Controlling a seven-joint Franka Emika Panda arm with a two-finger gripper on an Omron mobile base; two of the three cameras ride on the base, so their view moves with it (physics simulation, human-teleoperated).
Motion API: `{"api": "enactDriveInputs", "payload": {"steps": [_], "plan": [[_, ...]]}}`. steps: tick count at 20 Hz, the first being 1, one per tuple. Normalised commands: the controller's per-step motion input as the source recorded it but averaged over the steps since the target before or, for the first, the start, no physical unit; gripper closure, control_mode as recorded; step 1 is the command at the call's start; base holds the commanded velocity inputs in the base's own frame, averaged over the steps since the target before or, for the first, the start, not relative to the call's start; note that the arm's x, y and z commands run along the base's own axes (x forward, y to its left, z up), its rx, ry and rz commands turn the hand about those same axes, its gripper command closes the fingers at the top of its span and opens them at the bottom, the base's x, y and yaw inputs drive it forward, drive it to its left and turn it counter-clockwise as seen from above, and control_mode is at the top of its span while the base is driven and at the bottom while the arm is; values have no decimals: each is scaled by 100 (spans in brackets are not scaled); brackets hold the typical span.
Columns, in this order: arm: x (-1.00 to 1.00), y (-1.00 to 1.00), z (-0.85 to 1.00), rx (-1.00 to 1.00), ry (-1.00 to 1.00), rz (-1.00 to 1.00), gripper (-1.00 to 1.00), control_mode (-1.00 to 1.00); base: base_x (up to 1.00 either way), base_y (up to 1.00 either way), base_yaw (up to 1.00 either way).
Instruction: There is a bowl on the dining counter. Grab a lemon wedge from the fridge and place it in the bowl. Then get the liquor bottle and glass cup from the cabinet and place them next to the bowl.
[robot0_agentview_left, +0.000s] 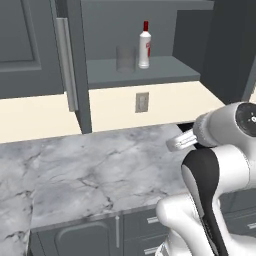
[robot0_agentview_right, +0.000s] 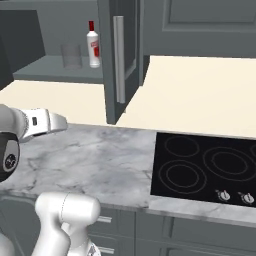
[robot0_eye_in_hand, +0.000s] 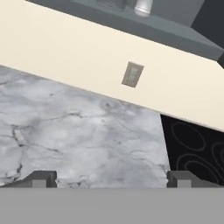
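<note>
Marble worktop (robot0_eye_in_hand: 87, 131) below the wide-open, empty hand (robot0_eye_in_hand: 111, 178).
Liquor bottle (robot0_agentview_left: 144, 45) and glass cup (robot0_agentview_left: 126, 59) are seen side by side on the open cabinet shelf (robot0_agentview_left: 165, 70); both judged rigid, slippery, breakable, best gripped mid-body.

- A rendered home kitchen.
- Grey-veined marble countertop (robot0_agentview_left: 75, 175) over dark grey drawers (robot0_agentview_right: 200, 232).
- Black glass cooktop with ring burners (robot0_agentview_right: 205, 167).
- Open grey wall cabinet (robot0_agentview_left: 165, 70) above a cream backsplash (robot0_eye_in_hand: 65, 52).

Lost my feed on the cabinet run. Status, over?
Gripper open, empty, above the marble counter. Bottle and glass upright on the open cabinet shelf, untouched. Nothing in the way.
</note>
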Motion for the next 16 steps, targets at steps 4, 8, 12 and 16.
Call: {"api": "enactDriveInputs", "payload": {"steps": [4,8,12,16], "plan": [[27,10,41,0,-38,8,-100,-100,0,0,0],[21,18,67,0,-38,1,-100,-100,0,0,0],[17,19,71,2,-30,0,-100,-100,0,0,0],[23,12,96,16,-17,2,-100,-100,0,0,0]]}}
